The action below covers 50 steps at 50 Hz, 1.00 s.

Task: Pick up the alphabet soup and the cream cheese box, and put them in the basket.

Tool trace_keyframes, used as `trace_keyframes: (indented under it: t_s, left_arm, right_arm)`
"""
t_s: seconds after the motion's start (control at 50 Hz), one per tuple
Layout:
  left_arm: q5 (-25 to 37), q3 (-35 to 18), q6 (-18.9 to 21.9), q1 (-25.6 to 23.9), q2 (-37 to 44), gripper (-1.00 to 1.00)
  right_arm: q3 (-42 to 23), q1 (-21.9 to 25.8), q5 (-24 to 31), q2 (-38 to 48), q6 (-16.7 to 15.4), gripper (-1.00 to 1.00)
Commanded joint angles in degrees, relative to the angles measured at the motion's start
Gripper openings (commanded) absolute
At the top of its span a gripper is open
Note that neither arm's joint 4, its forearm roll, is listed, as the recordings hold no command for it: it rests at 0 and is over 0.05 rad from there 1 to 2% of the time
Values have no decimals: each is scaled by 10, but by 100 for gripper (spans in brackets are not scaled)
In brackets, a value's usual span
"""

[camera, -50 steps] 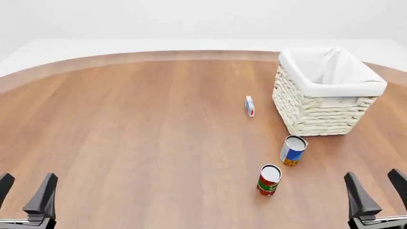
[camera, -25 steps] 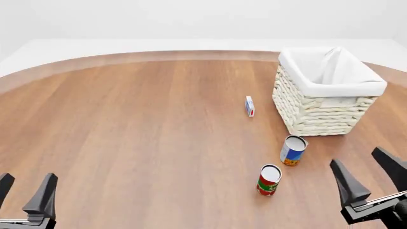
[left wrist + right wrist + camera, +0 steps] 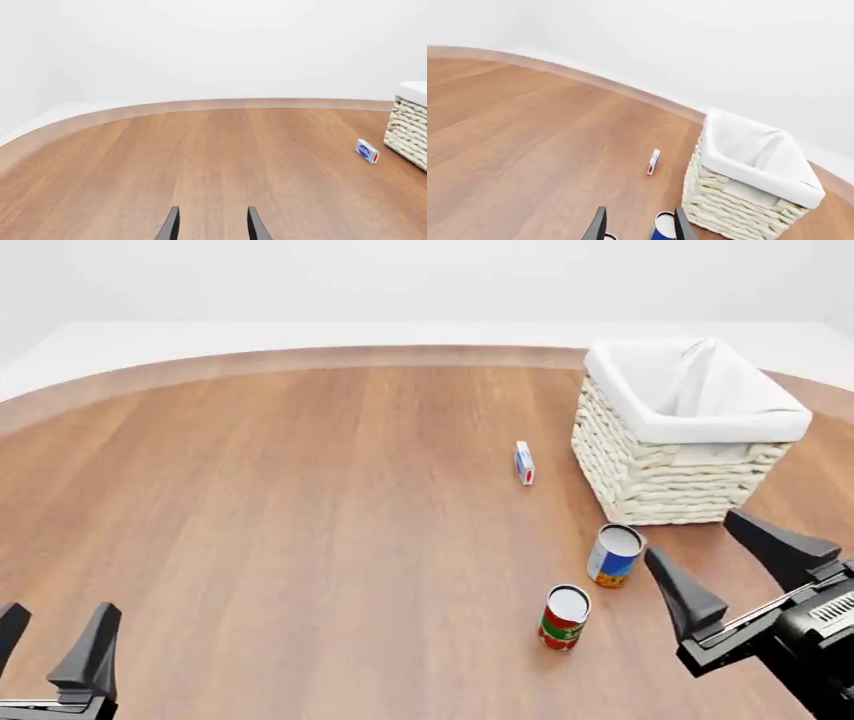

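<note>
The alphabet soup (image 3: 614, 555) is a blue and white can with an orange base, standing upright just in front of the basket (image 3: 683, 435). My right gripper (image 3: 705, 552) hangs open just right of that can, apart from it, and its wrist view shows the alphabet soup (image 3: 662, 228) low between the fingers, with the basket (image 3: 747, 175) beyond. The cream cheese box (image 3: 525, 462) stands on edge left of the basket; it also shows as the cream cheese box (image 3: 654, 162) and the cream cheese box (image 3: 367, 151). My left gripper (image 3: 51, 638) is open at the near left corner, far from everything.
A red and green can (image 3: 565, 617) stands upright just in front and left of the alphabet soup, close to my right gripper's left finger. The round wooden table (image 3: 294, 510) stretches wide and bare to the left. Only an edge of the basket (image 3: 410, 127) appears in the left wrist view.
My right gripper has moved forward and left, from the near right corner up beside the alphabet soup, tilting as it went. The left gripper and all objects have stayed put.
</note>
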Motion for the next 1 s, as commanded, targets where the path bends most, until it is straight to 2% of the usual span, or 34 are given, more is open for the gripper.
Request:
trace_keyframes:
  t_s: [0.02, 0.12, 0.14, 0.36, 0.64, 0.82, 0.98, 1.0]
  left_arm:
    - [0, 0, 0, 0, 0, 100]
    - [0, 0, 0, 0, 0, 100]
    - [0, 0, 0, 0, 0, 100]
    - [0, 0, 0, 0, 0, 100]
    - [0, 0, 0, 0, 0, 100]
    - [0, 0, 0, 0, 0, 100]
    - [0, 0, 0, 0, 0, 100]
    - [0, 0, 0, 0, 0, 100]
  right_arm:
    - [-23, 36, -49, 95, -1, 100]
    - [-37, 47, -62, 129, -3, 100]
    - [-41, 50, -69, 142, -15, 100]
    - [-71, 57, -88, 202, -22, 100]
    - [-141, 70, -89, 283, -31, 100]
    - [-184, 90, -77, 326, -14, 100]
    - [-224, 84, -78, 375, -5, 100]
    - [-231, 81, -75, 380, 5, 100]
